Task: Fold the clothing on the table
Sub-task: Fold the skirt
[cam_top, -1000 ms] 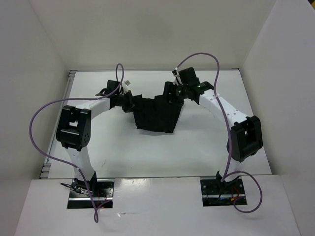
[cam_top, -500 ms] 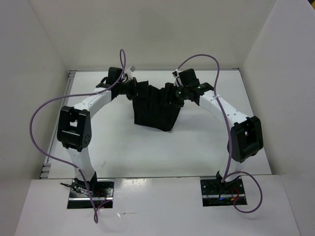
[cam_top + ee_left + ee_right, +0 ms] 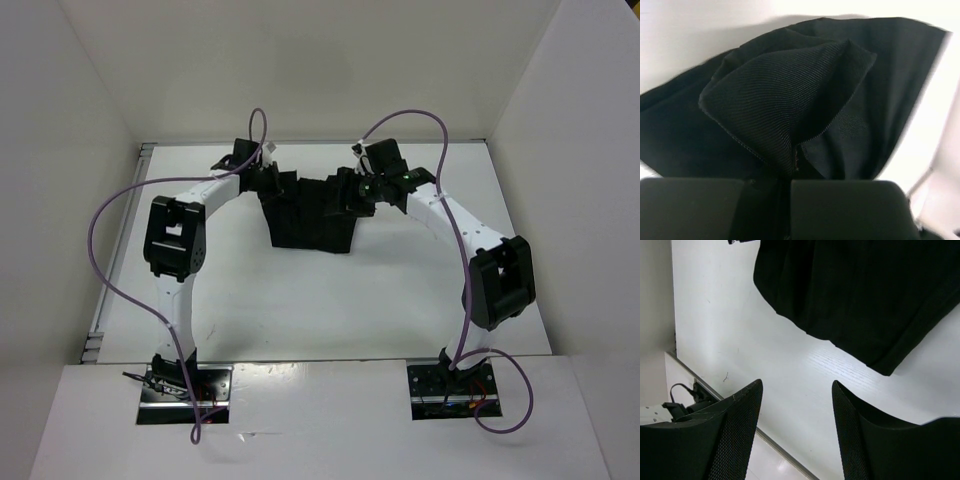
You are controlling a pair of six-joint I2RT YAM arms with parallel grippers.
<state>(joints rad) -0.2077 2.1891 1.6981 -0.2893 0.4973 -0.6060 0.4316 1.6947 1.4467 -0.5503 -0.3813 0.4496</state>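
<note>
- Where the arm bases (image 3: 183,385) are bolted, at the near edge, a white ledge (image 3: 320,420) meets the table (image 3: 300,300), a glossy white top with faint scuffs visible from the right wrist.
- Purple cables (image 3: 100,260) loop out from both arms over the near and middle parts of the table.
- At the far half of the table, about centre, the clothing (image 3: 312,215) lies between the two wrists. It is black, ribbed and creased. Whether its near hem rests on the surface cannot be told.
- At the garment's far-left corner, the left gripper (image 3: 790,200) has its fingers pressed together, pinching a bunched fold of the fabric.
- At the far-right corner, the right gripper (image 3: 796,385) has its fingers spread wide with only bare tabletop between them. Contact with the fabric cannot be confirmed.
- Plain white walls (image 3: 60,150) enclose the left, right and far sides.
</note>
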